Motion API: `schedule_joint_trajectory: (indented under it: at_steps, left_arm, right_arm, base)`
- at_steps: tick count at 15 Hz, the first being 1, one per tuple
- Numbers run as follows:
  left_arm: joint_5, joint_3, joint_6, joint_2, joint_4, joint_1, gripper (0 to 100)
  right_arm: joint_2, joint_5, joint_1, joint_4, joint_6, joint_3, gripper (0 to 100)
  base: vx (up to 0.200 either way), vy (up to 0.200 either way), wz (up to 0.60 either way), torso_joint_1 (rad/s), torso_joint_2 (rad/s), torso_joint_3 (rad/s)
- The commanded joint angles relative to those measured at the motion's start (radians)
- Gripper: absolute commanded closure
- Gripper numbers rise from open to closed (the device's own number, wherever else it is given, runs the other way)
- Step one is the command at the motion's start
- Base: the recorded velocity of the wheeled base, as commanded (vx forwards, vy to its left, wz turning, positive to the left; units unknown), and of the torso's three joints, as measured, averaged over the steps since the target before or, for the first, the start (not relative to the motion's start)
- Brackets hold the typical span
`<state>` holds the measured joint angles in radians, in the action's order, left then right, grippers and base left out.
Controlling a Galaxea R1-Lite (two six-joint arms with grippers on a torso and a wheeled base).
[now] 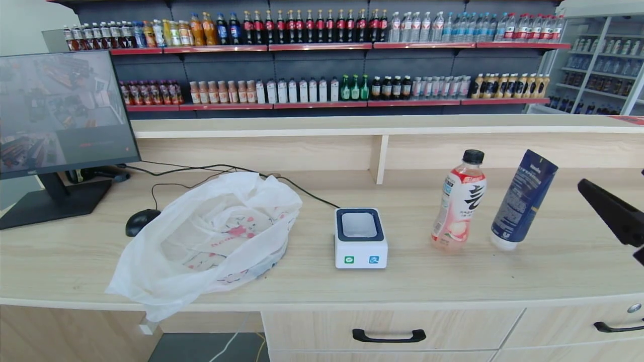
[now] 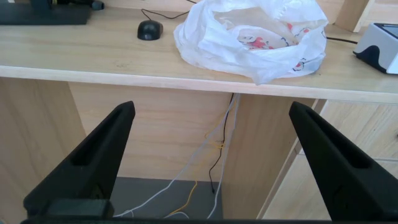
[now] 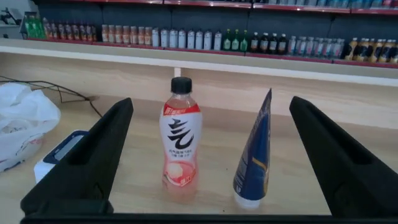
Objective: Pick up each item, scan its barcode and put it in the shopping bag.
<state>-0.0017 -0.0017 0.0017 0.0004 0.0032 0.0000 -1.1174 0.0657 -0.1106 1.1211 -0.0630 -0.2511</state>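
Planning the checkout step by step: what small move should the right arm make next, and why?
Probably ease the open right gripper forward around the pink bottle. It stands upright on the counter, facing that gripper and nearer the scanner than the blue tube; nothing is held yet.

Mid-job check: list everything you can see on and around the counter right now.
scanner: one, white with dark rim, counter centre.
shopping bag: one, white, on counter left of scanner.
drink bottle: one, pink with black cap, upright right of scanner.
tube: one, dark blue, standing on white cap, right of drink bottle.
mouse: one, black, left of shopping bag.
monitor: one, dark, counter's far left.
shelved bottles: many, mixed colours, behind counter.
left end effector: one, black, open, below counter edge near shopping bag.
right end effector: one, black, open, facing drink bottle and tube.
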Motion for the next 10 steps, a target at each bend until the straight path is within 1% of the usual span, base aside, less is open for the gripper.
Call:
schedule_joint_trajectory:
  at_steps: [1, 3, 4, 6, 10]
  left_arm:
    - [0.0, 0.0, 0.0, 0.0, 0.0, 0.0, 0]
    - [0.0, 0.0, 0.0, 0.0, 0.0, 0.0, 0]
    - [0.0, 0.0, 0.0, 0.0, 0.0, 0.0, 0]
    - [0.0, 0.0, 0.0, 0.0, 0.0, 0.0, 0]
    - [0.0, 0.0, 0.0, 0.0, 0.0, 0.0, 0]
  right_arm:
    - [-0.453, -0.038, -0.053, 0.45, -0.015, -0.057, 0]
    - [-0.519, -0.175, -0.165, 0.45, 0.009, -0.142, 0]
    - [-0.556, -0.213, -0.205, 0.45, 0.022, -0.166, 0]
    - [-0.602, -0.224, -0.216, 0.45, 0.02, -0.203, 0]
    - [-0.657, -0.224, -0.218, 0.45, 0.02, -0.208, 0]
  base:
    - [0.0, 0.0, 0.0, 0.0, 0.0, 0.0]
    - [0.0, 0.0, 0.0, 0.0, 0.0, 0.0]
    - [0.0, 0.0, 0.0, 0.0, 0.0, 0.0]
    - [0.0, 0.0, 0.0, 0.0, 0.0, 0.0]
    - [0.0, 0.0, 0.0, 0.0, 0.0, 0.0]
